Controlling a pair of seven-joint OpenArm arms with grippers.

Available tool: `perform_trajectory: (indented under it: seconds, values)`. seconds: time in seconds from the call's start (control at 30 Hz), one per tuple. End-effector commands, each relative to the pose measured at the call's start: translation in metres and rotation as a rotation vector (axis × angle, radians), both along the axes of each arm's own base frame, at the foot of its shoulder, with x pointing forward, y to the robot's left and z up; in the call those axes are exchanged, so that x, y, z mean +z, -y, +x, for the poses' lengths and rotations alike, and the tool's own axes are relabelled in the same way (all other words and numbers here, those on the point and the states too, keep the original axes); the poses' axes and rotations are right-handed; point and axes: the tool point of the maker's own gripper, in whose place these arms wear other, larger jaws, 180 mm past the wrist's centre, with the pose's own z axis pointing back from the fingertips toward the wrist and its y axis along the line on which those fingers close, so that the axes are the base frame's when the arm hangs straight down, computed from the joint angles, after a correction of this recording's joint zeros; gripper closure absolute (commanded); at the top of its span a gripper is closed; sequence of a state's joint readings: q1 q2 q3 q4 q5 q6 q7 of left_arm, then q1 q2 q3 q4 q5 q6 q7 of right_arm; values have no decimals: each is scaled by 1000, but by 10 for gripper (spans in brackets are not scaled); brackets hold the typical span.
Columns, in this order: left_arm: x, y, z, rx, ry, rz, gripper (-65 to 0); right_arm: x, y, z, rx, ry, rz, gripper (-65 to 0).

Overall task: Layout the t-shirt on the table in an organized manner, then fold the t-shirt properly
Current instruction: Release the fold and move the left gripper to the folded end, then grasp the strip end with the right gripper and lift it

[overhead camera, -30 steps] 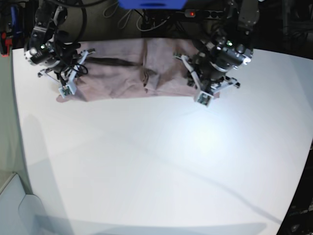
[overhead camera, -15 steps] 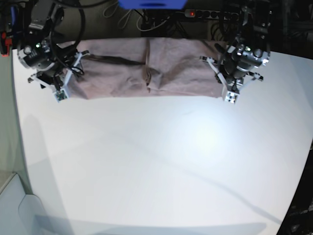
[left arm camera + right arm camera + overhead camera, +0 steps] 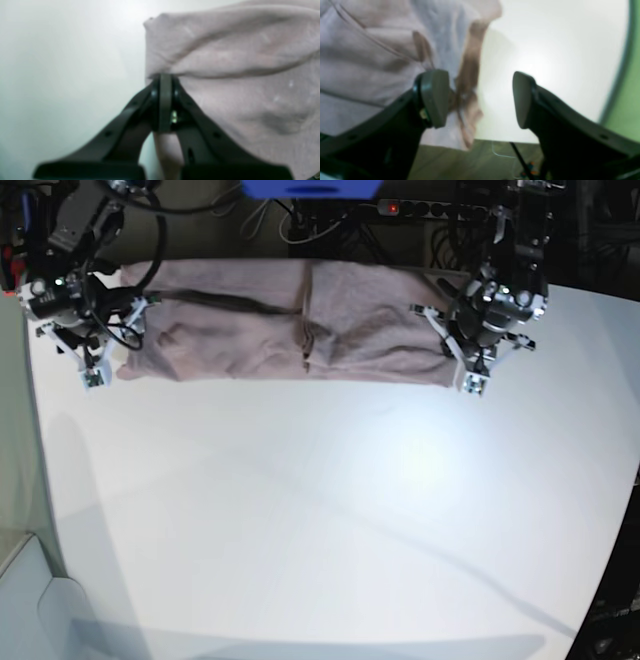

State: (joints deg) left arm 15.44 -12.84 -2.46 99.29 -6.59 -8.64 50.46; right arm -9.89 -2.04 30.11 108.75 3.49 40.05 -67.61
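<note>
White table (image 3: 330, 510); t-shirt (image 3: 290, 330) pinched by left gripper (image 3: 165, 82), beside right gripper (image 3: 480, 100).

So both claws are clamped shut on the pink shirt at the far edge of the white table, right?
Not quite. Only the left gripper is clamped shut on the shirt. The right wrist view shows the right gripper with its jaws wide apart and nothing between them. The shirt does lie along the table's far edge.

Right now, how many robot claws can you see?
2. The left gripper pinches the t-shirt at one end; the right gripper hangs open beside the other end.
</note>
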Motion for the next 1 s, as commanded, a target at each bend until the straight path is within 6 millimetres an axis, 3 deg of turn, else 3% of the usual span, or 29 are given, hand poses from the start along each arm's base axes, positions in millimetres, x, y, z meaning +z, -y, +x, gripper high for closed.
perform_trajectory:
  seconds: [0.0, 0.27, 0.7, 0.8, 0.97]
  values:
    - [3, -1, 2, -2, 11, 2, -1, 3, -1, 7, -2, 25, 11, -412]
    - [3, 0, 2, -3, 13, 2, -1, -21, -15, 0, -9, -32, 79, -414]
    - [7, -2, 5, 1, 26, 3, -1, -57, -18, -2, -17, -132, 154, -407]
    - [11, -1, 11, 1, 41, 1, -1, -59, -18, 0, -18, -137, 160, -331]
    - [27, 2, 34, 3, 103, -8, -1, -57, -17, 6, -17, -133, 157, -26]
